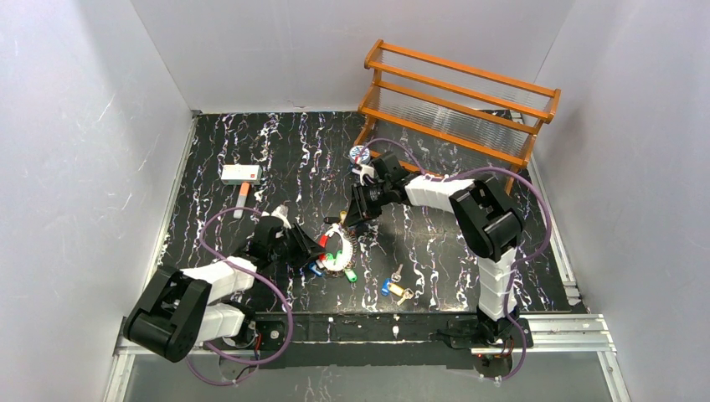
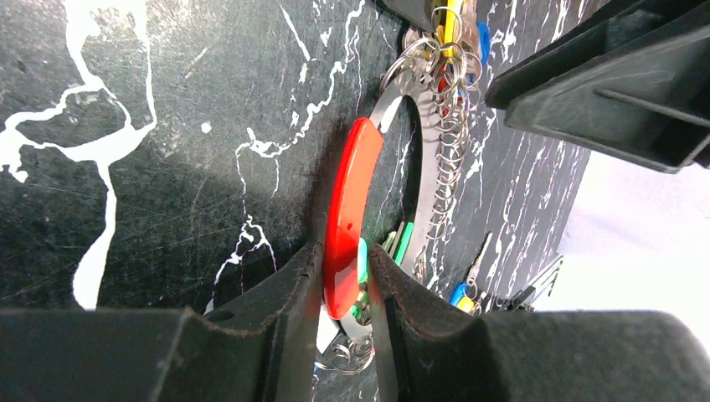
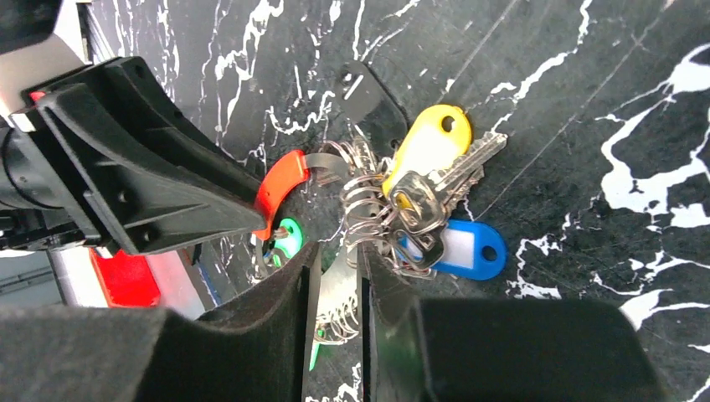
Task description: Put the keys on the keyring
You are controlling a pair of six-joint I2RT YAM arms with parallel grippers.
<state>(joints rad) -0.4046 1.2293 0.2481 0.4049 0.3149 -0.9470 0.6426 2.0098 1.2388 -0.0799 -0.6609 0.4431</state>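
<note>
The keyring [image 1: 338, 248] lies mid-table: a large ring, part red [image 2: 347, 201], part silvery band [image 2: 425, 159] strung with small wire loops. My left gripper [image 2: 345, 285] is shut on the red part. My right gripper [image 3: 335, 276] is part open above the far end of the ring. Keys hang on the ring beside it: a yellow tag [image 3: 431, 142], a blue tag [image 3: 462, 249], a silver key [image 3: 470, 163] and a green tag [image 3: 290, 234]. More keys [image 1: 393, 288], blue and yellow, lie loose to the right.
An orange wooden rack [image 1: 456, 96] stands at the back right, with a small round blue-and-white tin [image 1: 359, 153] in front of it. A white box with an orange handle [image 1: 240, 175] lies at the back left. A green key [image 1: 350, 275] rests near the ring.
</note>
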